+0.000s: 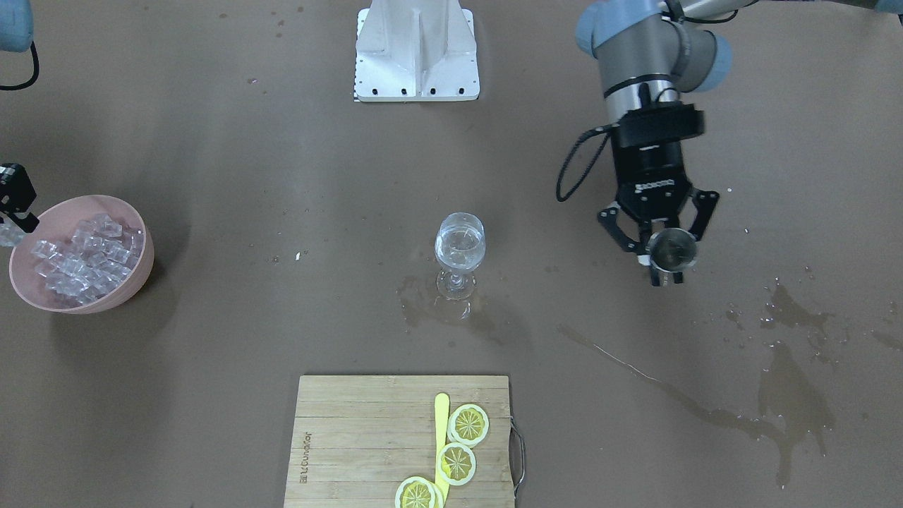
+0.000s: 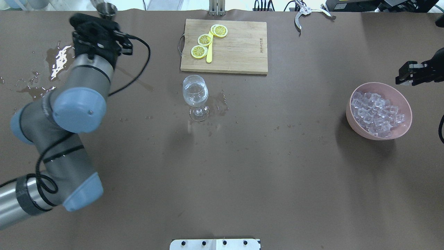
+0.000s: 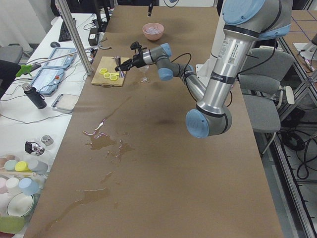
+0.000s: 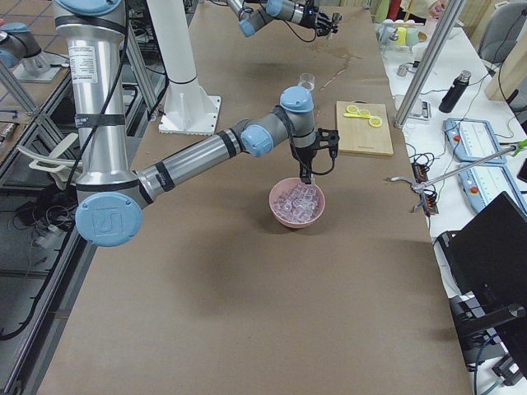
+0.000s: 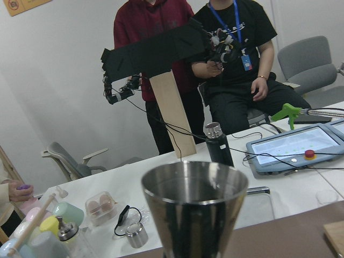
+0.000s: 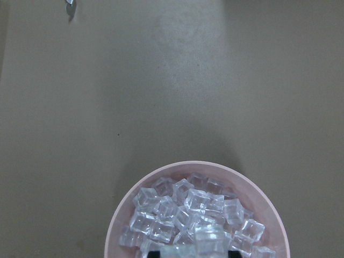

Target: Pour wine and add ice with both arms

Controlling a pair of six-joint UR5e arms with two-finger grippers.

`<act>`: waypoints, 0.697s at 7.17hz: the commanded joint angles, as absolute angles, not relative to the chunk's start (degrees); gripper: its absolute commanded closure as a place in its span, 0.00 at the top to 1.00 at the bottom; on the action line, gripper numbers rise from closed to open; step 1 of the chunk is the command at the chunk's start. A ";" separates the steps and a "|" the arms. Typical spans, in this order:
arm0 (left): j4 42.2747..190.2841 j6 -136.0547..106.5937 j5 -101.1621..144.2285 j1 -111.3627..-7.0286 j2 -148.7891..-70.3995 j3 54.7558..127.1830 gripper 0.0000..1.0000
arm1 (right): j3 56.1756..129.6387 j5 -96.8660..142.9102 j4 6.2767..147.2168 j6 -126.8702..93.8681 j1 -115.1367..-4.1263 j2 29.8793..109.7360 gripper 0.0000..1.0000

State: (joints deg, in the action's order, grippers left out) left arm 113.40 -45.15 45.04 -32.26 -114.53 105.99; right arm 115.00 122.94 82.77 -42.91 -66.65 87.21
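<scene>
My left gripper (image 1: 663,262) is shut on a steel measuring cup (image 1: 674,247) and holds it upright above the table, to the wine glass's side; the cup also shows in the left wrist view (image 5: 194,215). The wine glass (image 1: 460,247) stands mid-table with clear wine in it. A pink bowl (image 1: 134,282) holds many ice cubes (image 1: 85,261). My right gripper (image 1: 13,219) hangs over the bowl's rim (image 6: 123,215), shut on two ice cubes well above the pile. It also shows in the overhead view (image 2: 402,79).
A wooden cutting board (image 1: 367,437) with lemon slices (image 1: 468,423) and a yellow knife lies beyond the glass. Spilled liquid (image 1: 783,395) wets the table near my left arm and around the glass foot. Metal tongs (image 2: 305,8) lie at the far edge. The white base (image 1: 416,49) stands at the robot's side.
</scene>
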 commanded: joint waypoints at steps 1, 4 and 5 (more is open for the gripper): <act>107.07 -45.35 38.86 -23.41 -118.64 105.73 0.00 | 115.58 122.70 83.32 -39.57 -67.58 87.19 0.00; 106.35 -45.70 35.86 -19.52 -118.74 105.56 0.00 | 115.93 122.87 83.41 -37.35 -68.47 87.01 0.00; 103.22 -45.70 35.16 -19.16 -118.83 105.73 0.00 | 116.45 122.70 83.41 -37.27 -67.94 87.01 0.00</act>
